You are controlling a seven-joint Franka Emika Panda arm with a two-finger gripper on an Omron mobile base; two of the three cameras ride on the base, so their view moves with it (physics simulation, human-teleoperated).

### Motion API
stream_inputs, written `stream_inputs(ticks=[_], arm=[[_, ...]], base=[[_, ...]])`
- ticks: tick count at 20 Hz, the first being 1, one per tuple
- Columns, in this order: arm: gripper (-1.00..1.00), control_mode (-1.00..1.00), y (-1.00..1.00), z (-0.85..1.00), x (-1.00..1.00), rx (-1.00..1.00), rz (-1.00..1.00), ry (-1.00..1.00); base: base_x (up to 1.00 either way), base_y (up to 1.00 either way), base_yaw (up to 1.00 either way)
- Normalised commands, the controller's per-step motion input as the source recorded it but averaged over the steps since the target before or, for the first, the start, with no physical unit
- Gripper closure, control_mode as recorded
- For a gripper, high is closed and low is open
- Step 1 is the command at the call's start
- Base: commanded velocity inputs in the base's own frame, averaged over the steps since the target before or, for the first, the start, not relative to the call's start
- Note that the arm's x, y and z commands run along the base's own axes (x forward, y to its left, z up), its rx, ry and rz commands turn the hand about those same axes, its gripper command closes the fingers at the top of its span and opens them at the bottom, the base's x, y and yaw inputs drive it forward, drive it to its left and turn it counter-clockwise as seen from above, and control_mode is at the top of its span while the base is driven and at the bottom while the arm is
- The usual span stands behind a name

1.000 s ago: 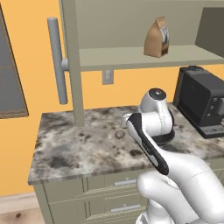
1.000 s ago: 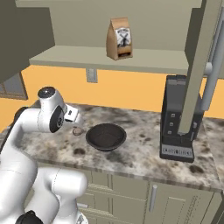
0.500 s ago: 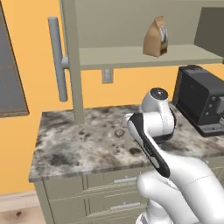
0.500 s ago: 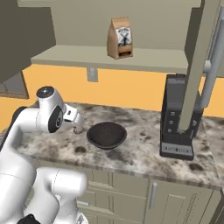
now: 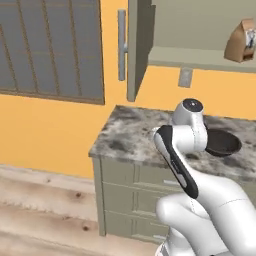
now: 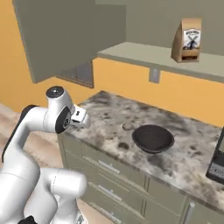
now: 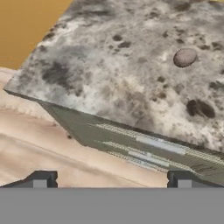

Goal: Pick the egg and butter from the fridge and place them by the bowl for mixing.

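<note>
Egg (image 7: 185,57) lies on the table (image 6: 183,153), near the bowl (image 6: 153,138) and apart from it; in the right base view it reads as a small tan lump (image 6: 127,127) just beside the bowl's rim, toward the wall. Judged from this, egg half of the task looks done.

Butter: cannot place it in any picture. Fridge likewise cannot be made out; a grey bar handle (image 5: 121,45) shows beside an olive cabinet (image 5: 138,47), but whether it belongs to the fridge I cannot tell.

Fingers (image 7: 111,180) stand wide open, nothing between them. Hand looks down over the table's front edge, with drawer fronts (image 7: 144,151) and wood floor (image 7: 39,140) below. In the right base view the hand (image 6: 78,117) sits off the table's near corner, well apart from the bowl.

Paper bag (image 6: 187,40) on the shelf (image 6: 144,57), untouched, not part of the job.

Left to do, as a judgement: reach the fridge, take the butter, set it by the bowl next to the egg.
</note>
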Motion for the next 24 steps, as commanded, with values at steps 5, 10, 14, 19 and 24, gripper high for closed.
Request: stream_inputs(ticks=[5, 10, 14, 19, 24], arm=[[-1.0, 1.0, 0.0, 0.0, 0.0, 0.0, 0.0, 0.0], [-1.0, 1.0, 0.0, 0.0, 0.0, 0.0, 0.0, 0.0], [-1.0, 1.0, 0.0, 0.0, 0.0, 0.0, 0.0, 0.0], [-1.0, 1.0, 0.0, 0.0, 0.0, 0.0, 0.0, 0.0], [-1.0, 1.0, 0.0, 0.0, 0.0, 0.0, 0.0, 0.0]], base=[[-0.05, 0.0, 1.0], [-0.04, 0.0, 1.0], [-0.04, 0.0, 1.0], [-0.04, 0.0, 1.0], [-0.05, 0.0, 1.0]])
